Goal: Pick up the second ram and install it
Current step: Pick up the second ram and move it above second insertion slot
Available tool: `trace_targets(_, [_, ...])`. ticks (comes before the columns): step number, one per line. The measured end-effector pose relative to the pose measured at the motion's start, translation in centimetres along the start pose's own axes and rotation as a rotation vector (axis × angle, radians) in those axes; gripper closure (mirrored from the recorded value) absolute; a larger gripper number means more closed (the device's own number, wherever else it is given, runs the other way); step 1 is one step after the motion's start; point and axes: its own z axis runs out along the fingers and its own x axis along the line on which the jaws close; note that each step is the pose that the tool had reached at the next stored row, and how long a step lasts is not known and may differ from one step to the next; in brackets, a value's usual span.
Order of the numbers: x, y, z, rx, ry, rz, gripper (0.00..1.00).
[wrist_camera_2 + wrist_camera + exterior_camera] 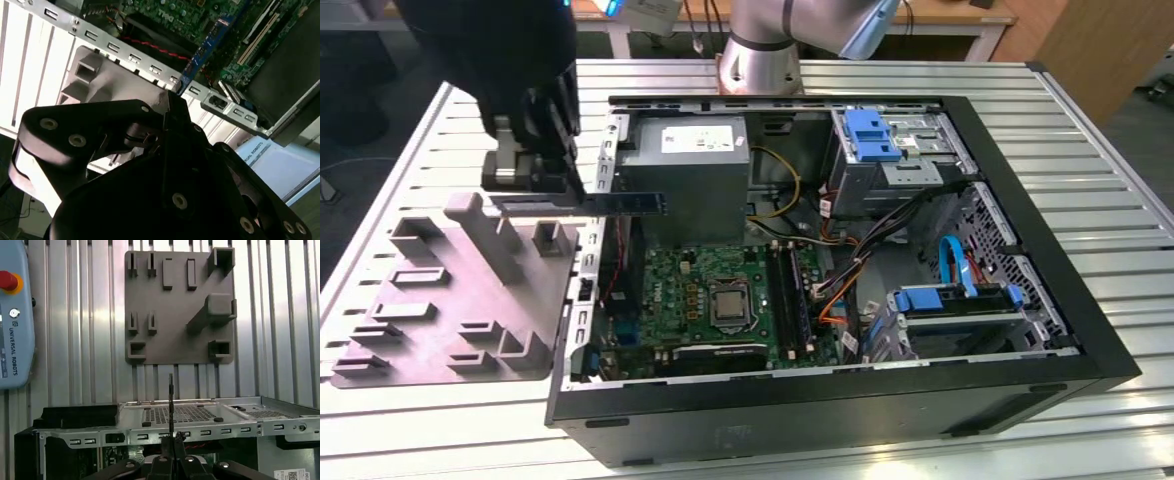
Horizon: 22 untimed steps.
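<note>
My gripper (534,188) is shut on the second ram (624,203), a thin dark bluish stick held level in the air. In the exterior view the stick pokes out to the right over the left wall of the open computer case (1067,300), short of the motherboard (707,300) and its memory slots (787,285). The second wrist view shows the ram (202,52) running from the gripper (172,100) out over the case wall toward the board. Edge-on in the first wrist view, the ram (171,405) rises from the gripper (171,446).
A grey slotted holder block (454,300) lies on the slatted table at the exterior view's left of the case. Inside the case are a grey power supply (683,175), cables and blue drive brackets (870,135). A teach pendant (12,315) lies beside the holder.
</note>
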Motion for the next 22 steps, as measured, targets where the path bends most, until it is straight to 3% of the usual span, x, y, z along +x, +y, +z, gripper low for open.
trace_targets(6, [-0.11, -2.03, -0.04, -0.0015, 0.0, 0.0, 0.88])
trace_targets(12, [-0.11, -2.14, -0.04, -0.0015, 0.0001, 0.0, 0.88])
trace_targets(22, [-0.19, -3.75, 0.01, -0.003, 0.0007, -0.028, 0.88])
